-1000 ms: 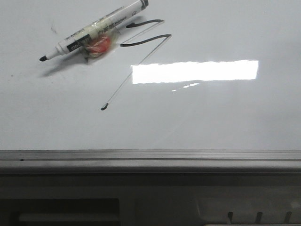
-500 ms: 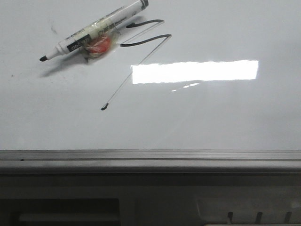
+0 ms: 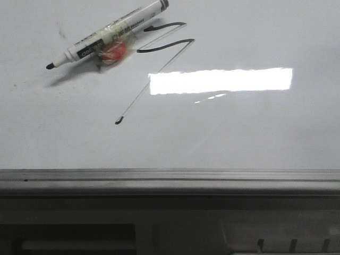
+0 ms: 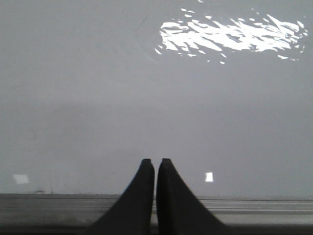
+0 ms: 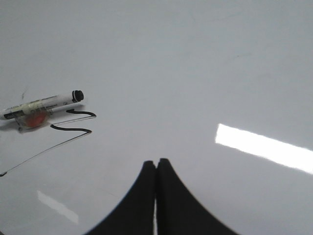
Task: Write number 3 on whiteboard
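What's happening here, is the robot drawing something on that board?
Right now nothing is being handled. A black scribble meant as the number 3 is already on the whiteboard: two thick curved strokes and a long thin tail ending in a small hook. The marker lies uncapped on the board beside it, with something red taped to its barrel. Both the left gripper and the right gripper are closed, empty and away from the marker.
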### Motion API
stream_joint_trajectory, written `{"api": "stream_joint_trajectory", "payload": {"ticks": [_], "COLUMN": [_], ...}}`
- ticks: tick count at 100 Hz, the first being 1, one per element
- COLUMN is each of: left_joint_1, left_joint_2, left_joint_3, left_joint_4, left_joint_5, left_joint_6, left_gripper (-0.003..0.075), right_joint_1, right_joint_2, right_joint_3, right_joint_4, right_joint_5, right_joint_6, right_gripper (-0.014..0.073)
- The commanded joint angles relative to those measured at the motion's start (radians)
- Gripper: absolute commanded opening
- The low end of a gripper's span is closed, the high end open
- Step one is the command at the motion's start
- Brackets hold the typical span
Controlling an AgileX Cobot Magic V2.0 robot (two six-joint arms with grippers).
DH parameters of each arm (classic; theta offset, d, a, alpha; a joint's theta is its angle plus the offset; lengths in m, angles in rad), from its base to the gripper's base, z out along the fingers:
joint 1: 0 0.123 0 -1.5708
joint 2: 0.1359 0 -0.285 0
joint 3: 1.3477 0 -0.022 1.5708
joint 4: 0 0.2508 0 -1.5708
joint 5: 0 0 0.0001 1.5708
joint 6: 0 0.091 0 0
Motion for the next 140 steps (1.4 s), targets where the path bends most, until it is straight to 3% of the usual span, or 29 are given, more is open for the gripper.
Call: {"api": "stream_joint_trajectory", "payload": {"ticks": [1, 74, 81, 93, 100, 122, 133, 140], "left_joint_1": [0.002, 0.002, 0.002, 0.002, 0.002, 0.002, 0.002, 0.002], "left_joint_2": [-0.022, -0.022, -0.022, -0.022, -0.022, -0.022, -0.022, -0.022], "left_joint_3": [0.010, 0.010, 0.010, 0.010, 0.010, 0.010, 0.010, 0.010], "left_joint_4": [-0.001, -0.001, -0.001, -0.001, -0.001, -0.001, -0.001, -0.001], "left_joint_5": [-0.065, -0.065, -0.065, -0.065, -0.065, -0.065, -0.065, -0.065], "left_joint_6": [-0.012, -0.012, -0.012, -0.012, -0.012, -0.012, -0.012, -0.012], "left_gripper": [-0.0021, -0.0021, -0.0021, -0.0021, -0.0021, -0.0021, -0.0021, -0.0021], "right_joint_1": [-0.005, -0.029, -0.081, -0.236, -0.321, -0.454, -0.488, -0.493], "right_joint_2": [0.007, 0.003, -0.010, -0.040, -0.064, -0.223, -0.295, -0.286], "right_joint_3": [-0.027, -0.008, 0.017, 0.072, 0.102, 0.222, 0.218, 0.218], "right_joint_4": [-0.002, -0.031, -0.213, -0.610, -0.691, -0.691, -0.691, -0.691], "right_joint_5": [-0.079, -0.047, -0.042, 0.043, 0.126, 0.255, 0.451, 0.472], "right_joint_6": [0.000, 0.003, 0.168, 0.765, 0.962, 0.974, 0.974, 0.974], "right_gripper": [-0.0061, -0.0062, -0.0062, -0.0062, -0.0062, -0.0062, -0.0062, -0.0062]}}
